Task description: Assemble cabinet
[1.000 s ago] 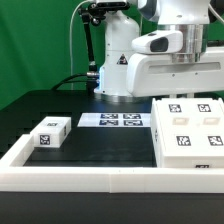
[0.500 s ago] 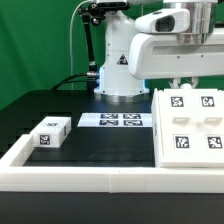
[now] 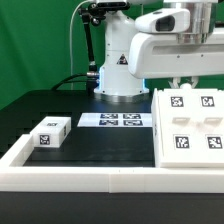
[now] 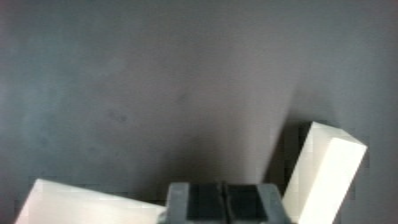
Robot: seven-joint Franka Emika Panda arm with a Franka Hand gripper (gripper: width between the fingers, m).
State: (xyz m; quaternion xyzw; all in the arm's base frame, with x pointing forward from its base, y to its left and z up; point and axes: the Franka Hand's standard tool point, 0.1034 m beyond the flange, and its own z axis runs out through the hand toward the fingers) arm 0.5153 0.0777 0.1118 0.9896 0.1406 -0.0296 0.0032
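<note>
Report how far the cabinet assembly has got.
Done: the two doors are fitted in the cabinet body; the small tagged block sits apart from the cabinet, on the exterior view's left. In hand: nothing; the gripper hangs over the cabinet's far edge, jaws together and empty in the wrist view. Left: picking up the block and fitting it to the cabinet.

The black desk (image 3: 100, 148) carried a flat white marker board (image 3: 113, 121) with four printed tags, lying toward 12 o'clock from the desk's middle. A low white rail (image 3: 100, 181) bordered the desk at 6 and 9 o'clock. A green curtain (image 3: 35, 45) hung behind, at 10 o'clock.
</note>
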